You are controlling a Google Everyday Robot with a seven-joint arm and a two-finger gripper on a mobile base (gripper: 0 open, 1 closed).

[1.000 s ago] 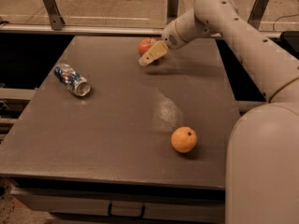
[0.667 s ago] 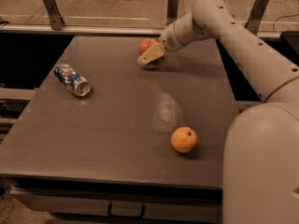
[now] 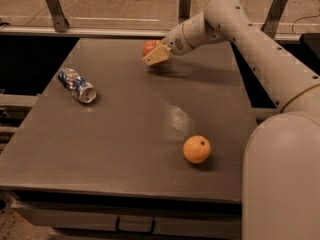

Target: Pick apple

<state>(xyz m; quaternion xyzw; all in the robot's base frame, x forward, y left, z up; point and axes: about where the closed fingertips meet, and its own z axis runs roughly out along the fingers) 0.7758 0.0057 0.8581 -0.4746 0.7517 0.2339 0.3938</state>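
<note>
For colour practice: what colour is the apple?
Apple: red, camera view; the claw is right beside it.

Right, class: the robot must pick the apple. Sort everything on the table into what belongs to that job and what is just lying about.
Belongs to the job:
apple, far side
end effector, at the apple

Lying about:
orange, near right
can, on its side, left

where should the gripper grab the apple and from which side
Take the apple across its widest middle, coming from its right, where the gripper sits against it at the table's far end. It is round, with no handle or edge, so the broad middle likely gives the surest hold.
</note>
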